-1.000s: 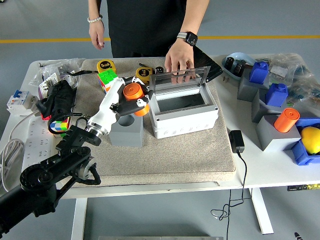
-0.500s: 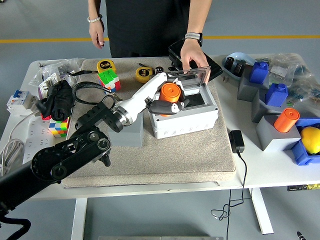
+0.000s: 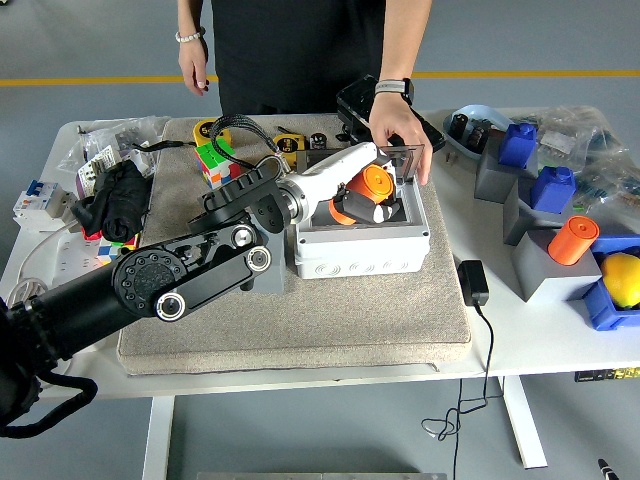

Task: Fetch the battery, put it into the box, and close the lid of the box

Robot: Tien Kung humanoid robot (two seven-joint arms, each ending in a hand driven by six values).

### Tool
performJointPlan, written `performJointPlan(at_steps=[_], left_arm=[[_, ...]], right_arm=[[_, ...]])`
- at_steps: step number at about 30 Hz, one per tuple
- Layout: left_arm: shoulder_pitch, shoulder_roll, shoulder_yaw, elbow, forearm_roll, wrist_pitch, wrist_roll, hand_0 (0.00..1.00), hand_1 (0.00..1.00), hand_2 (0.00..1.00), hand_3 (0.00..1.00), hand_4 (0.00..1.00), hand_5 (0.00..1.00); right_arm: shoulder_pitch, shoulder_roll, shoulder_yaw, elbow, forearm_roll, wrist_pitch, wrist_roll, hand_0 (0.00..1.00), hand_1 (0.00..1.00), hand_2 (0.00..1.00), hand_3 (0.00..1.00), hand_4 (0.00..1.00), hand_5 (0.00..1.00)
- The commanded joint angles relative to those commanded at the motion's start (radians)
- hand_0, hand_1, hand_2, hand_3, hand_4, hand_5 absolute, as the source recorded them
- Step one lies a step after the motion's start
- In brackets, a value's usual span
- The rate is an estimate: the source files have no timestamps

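Left robot hand (image 3: 362,203) seemingly grips battery (image 3: 374,184) inside box (image 3: 362,243).

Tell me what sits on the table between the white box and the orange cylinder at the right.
Head view: a black power adapter lies between the white box and the orange cylinder.

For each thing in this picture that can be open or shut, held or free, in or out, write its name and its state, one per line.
Box: open, on the mat.
Lid: raised, held by the person's hand.
Orange battery: gripped, low in the box's opening.
Left hand: shut on the battery.
Second orange battery: standing free in a grey holder.
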Motion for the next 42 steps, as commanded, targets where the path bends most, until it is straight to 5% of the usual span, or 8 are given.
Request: performJointPlan(at_steps=[4, 5, 10, 22, 23, 29, 30, 42], left_arm=[[-0.023, -0.015, 0.025, 0.028, 0.034, -0.015, 0.027, 0.192, 0.210, 0.238, 0.266, 0.625, 0.002], [-0.032, -0.020, 0.037, 0.035, 0.048, -0.020, 0.038, 0.185, 0.207, 0.238, 0.308, 0.728, 0.002], [-0.060, -0.042, 0.078, 0.061, 0.109, -0.021, 0.059, 0.185, 0.207, 0.238, 0.308, 0.728, 0.002], [-0.101, -0.042, 0.109, 0.110, 0.156, -0.029, 0.064, 0.183, 0.230, 0.281, 0.433, 0.864, 0.020], [-0.100, -0.042, 0.109, 0.108, 0.151, -0.030, 0.060, 0.265, 0.419, 0.431, 0.514, 0.998, 0.325], [-0.093, -0.042, 0.106, 0.102, 0.134, -0.033, 0.047, 0.265, 0.419, 0.431, 0.514, 0.998, 0.325], [-0.092, -0.042, 0.105, 0.103, 0.131, -0.032, 0.045, 0.351, 0.517, 0.502, 0.525, 0.998, 0.365], [-0.082, -0.042, 0.086, 0.096, 0.119, -0.028, 0.033, 0.366, 0.535, 0.510, 0.540, 0.998, 0.416]], right_arm=[[0.001, -0.001, -0.002, 0.000, -0.002, -0.001, 0.001, 0.727, 0.662, 0.649, 0.584, 0.986, 0.590], [0.001, 0.000, -0.005, 0.000, 0.000, -0.001, 0.001, 0.726, 0.661, 0.648, 0.584, 0.986, 0.589], [0.003, 0.000, -0.009, 0.001, 0.000, -0.002, 0.002, 0.726, 0.661, 0.648, 0.584, 0.986, 0.589], [0.010, -0.006, -0.006, 0.010, -0.021, -0.009, 0.007, 0.725, 0.661, 0.647, 0.582, 0.985, 0.590], [0.010, -0.006, -0.008, 0.010, -0.020, -0.008, 0.006, 0.725, 0.661, 0.647, 0.582, 0.983, 0.589], [0.007, -0.006, -0.014, 0.009, -0.016, -0.006, 0.004, 0.725, 0.661, 0.647, 0.582, 0.983, 0.589], [0.007, -0.007, -0.013, 0.010, -0.018, -0.007, 0.005, 0.725, 0.661, 0.647, 0.581, 0.983, 0.589], [0.008, -0.005, 0.002, 0.015, -0.032, -0.010, 0.010, 0.725, 0.661, 0.647, 0.581, 0.983, 0.589]])
